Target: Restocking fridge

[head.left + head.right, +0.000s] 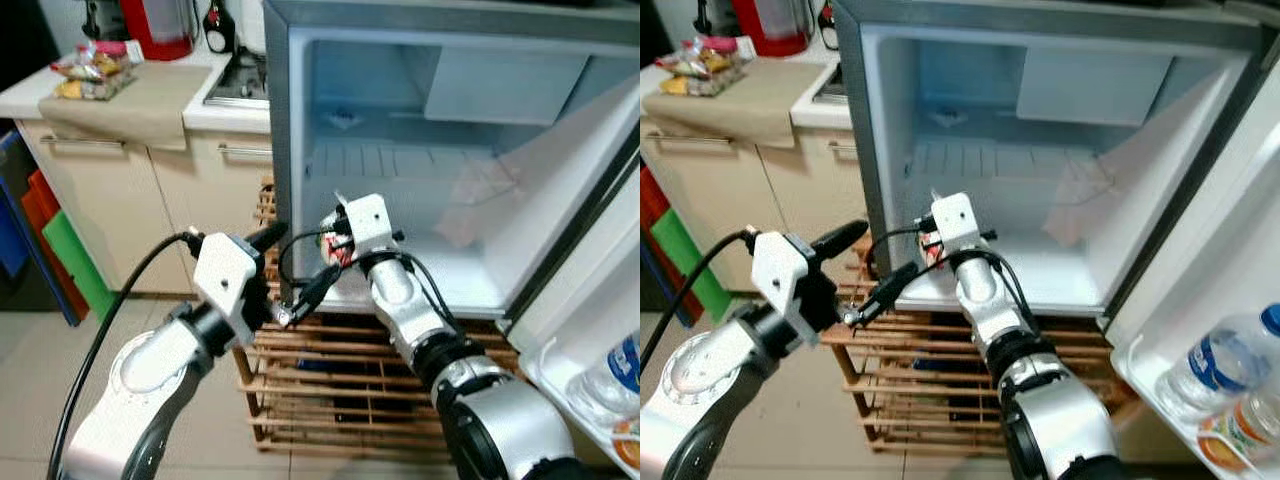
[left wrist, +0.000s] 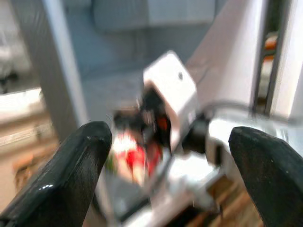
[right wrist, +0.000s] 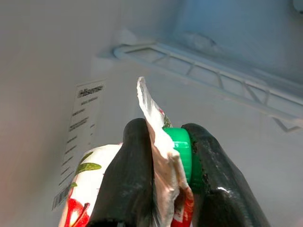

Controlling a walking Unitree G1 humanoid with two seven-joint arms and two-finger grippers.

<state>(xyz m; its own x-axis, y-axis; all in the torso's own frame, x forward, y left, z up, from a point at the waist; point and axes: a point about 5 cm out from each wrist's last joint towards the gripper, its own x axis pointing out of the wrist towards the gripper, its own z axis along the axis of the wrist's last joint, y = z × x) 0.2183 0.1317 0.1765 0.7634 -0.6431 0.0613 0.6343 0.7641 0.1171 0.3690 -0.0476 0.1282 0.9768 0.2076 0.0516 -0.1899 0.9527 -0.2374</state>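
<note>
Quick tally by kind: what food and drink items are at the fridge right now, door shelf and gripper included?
Bottles on the door shelf: 2, a clear bottle and an orange bottle
Green-capped pouch in the right gripper: 1
Total: 3

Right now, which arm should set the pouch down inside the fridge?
Right. The right gripper is already shut on the green-capped pouch at the open fridge. The left gripper hangs open outside it, holding nothing.
</note>
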